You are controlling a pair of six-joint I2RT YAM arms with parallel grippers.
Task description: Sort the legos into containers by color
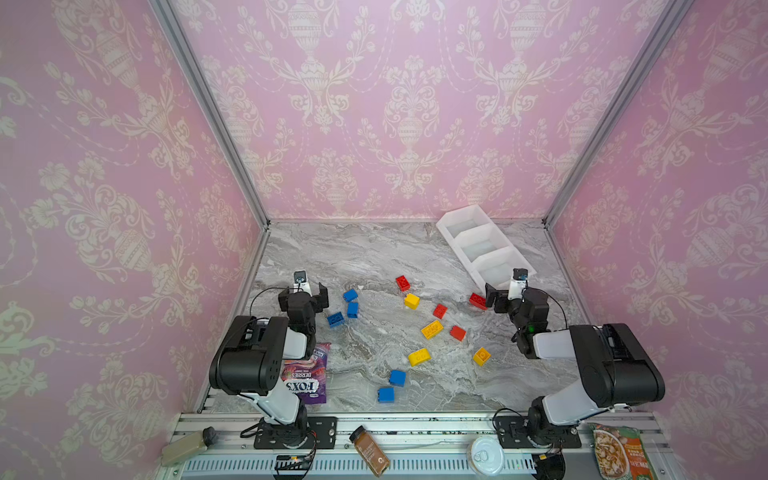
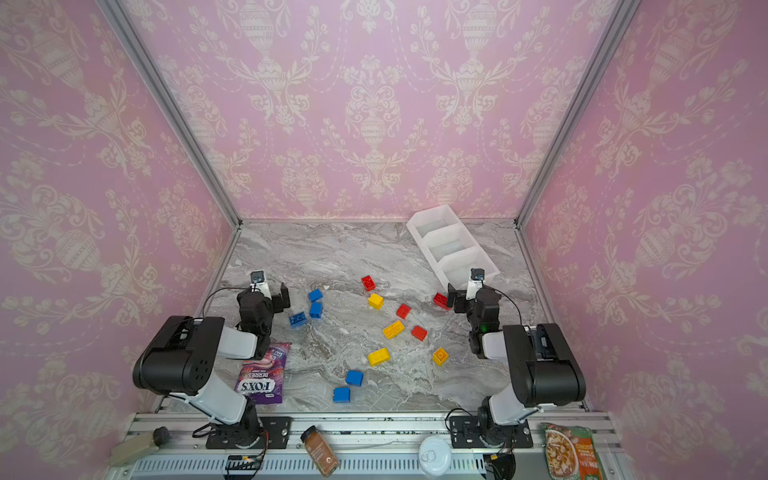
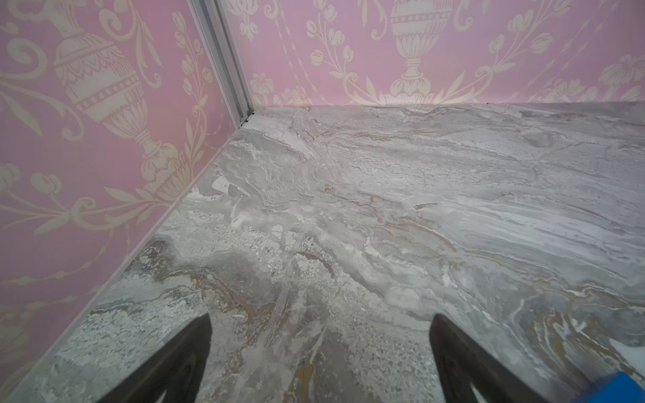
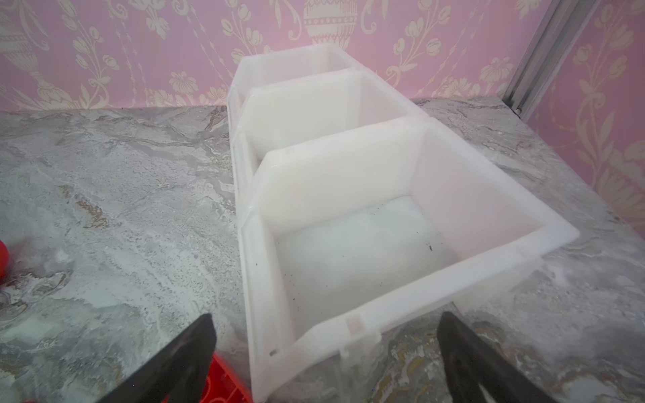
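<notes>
Several blue, yellow and red legos lie scattered over the marble table in both top views, such as a blue lego [image 1: 350,295], a yellow lego [image 1: 432,329] and a red lego [image 1: 477,301]. The containers [image 1: 482,245], three joined white bins, stand at the back right with nothing inside them [image 4: 471,195]. My left gripper [image 1: 304,296] [image 3: 321,317] hangs open over bare table, just left of three blue legos, one of them at the frame's corner [image 3: 621,387]. My right gripper [image 1: 512,291] [image 4: 326,315] is open in front of the nearest bin, with a red lego [image 4: 223,380] beside one finger.
A purple Fox's candy bag [image 1: 305,374] lies under the left arm. On the front rail are a spice jar [image 1: 370,451], a round white lidded tub [image 1: 486,455], a food packet [image 1: 619,453] and a grey device [image 1: 185,446]. Pink patterned walls close in three sides.
</notes>
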